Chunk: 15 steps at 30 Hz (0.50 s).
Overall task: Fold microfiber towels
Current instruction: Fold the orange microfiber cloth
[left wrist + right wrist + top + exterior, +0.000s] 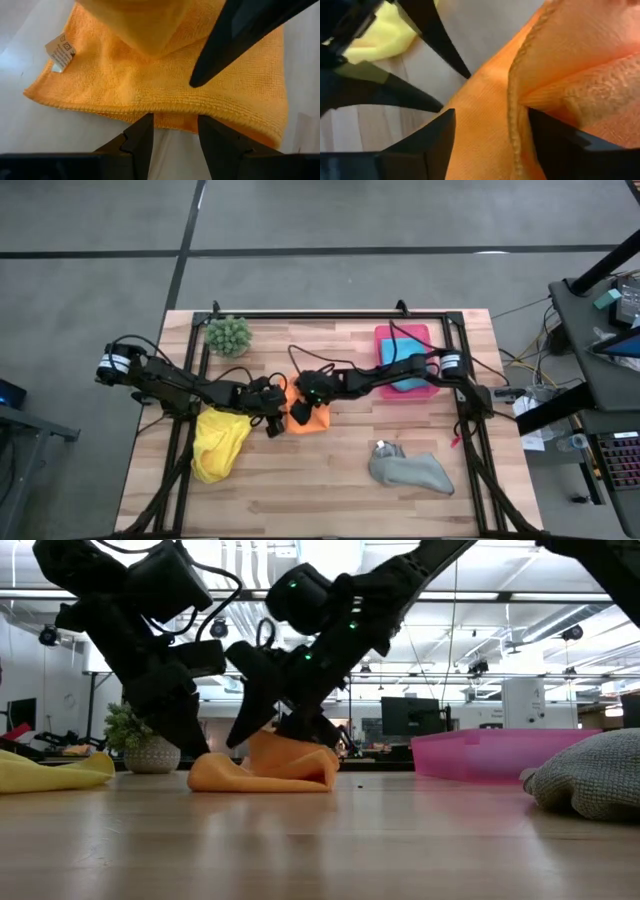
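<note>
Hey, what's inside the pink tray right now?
A blue towel lies in the pink tray. The right arm crosses over it, so part of the towel and the tray floor is covered; nothing else shows there.

One camera looks straight down on the worktop; another sits level at its surface. Both wrist cameras crowd the orange towel.

**Count of items on the table**

Four towels are visible: one orange towel, one yellow towel, one grey towel and one blue towel. There is one pink tray, one potted plant, and two robot arms, each bearing one gripper.
</note>
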### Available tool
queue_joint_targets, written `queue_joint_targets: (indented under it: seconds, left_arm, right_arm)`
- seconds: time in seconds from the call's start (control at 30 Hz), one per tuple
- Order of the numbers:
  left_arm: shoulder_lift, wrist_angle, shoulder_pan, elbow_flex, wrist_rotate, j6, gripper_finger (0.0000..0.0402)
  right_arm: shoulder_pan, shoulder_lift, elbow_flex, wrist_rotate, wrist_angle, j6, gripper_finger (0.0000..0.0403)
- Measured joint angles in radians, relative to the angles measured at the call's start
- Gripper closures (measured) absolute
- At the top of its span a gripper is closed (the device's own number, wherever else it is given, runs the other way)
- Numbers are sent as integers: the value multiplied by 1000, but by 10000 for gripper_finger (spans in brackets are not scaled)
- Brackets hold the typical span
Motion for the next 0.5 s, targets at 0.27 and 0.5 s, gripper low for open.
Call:
queue_joint_targets:
  seconds: [0.27, 0.5]
  left_arm:
    - [-9, -28, 0, -2, 0, 7, 263]
    - [-56, -82, 0, -2, 0, 7, 263]
  right_arm:
    - [1, 19, 67, -1, -84, -22, 86]
    - [24, -18, 67, -1, -85, -104, 67]
